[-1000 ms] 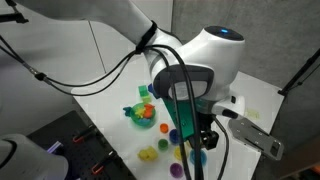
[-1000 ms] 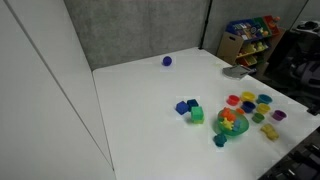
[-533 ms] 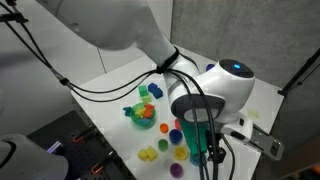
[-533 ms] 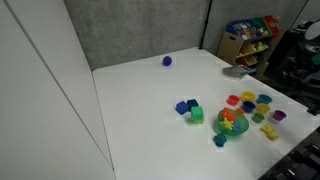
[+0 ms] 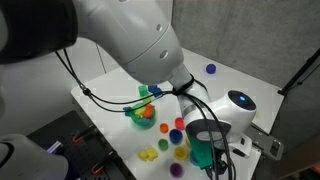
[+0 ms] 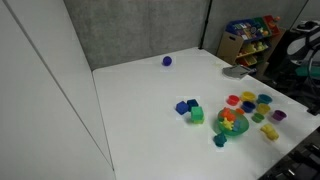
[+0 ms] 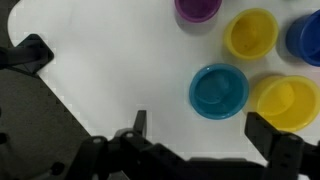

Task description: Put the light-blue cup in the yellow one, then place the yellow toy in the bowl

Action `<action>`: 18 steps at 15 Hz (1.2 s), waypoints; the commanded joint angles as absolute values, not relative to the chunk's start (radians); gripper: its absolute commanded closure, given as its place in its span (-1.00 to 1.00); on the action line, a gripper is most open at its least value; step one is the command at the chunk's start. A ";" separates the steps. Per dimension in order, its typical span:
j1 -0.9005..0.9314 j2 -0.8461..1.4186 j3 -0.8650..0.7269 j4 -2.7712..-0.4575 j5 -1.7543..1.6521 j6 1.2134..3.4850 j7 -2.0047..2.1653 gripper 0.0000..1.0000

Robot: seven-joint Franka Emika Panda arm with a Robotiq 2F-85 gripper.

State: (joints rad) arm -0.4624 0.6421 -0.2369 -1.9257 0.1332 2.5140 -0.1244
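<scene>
Fingers (image 7: 275, 138): spread wide, over the bench (image 7: 110, 70) close to its near edge.
Light-blue cup (image 7: 218, 90): upright, mouth up, just beyond the fingers and in line with the gap between them.
Yellow cup (image 7: 287, 103): just beside the light-blue cup.
Second yellow cup (image 7: 250, 33): just beyond both.
Yellow toy (image 5: 148, 154): near the cups, by the bench edge.
Bowl (image 5: 130, 114): further in, holding coloured pieces.
Blue ball (image 5: 210, 69): far side, well apart.

light-blue cup (image 7: 218, 90) plain cyan — purple cup (image 7: 198, 8) solid; bowl (image 5: 131, 114) teal-green; table (image 6: 150, 90) white
</scene>
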 commanded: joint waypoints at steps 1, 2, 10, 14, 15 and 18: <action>-0.497 0.746 -0.213 -1.818 0.147 2.505 -0.136 -1.00; -0.501 0.770 -0.211 -1.799 0.147 2.503 -0.133 -1.00; -0.491 0.900 -0.210 -1.722 0.128 2.529 -0.115 -1.00; -0.482 0.936 -0.216 -1.714 0.122 2.571 -0.105 -0.47; -0.481 0.941 -0.217 -1.713 0.121 2.580 -0.104 -0.31; -0.470 0.947 -0.228 -1.719 0.118 2.611 -0.084 0.20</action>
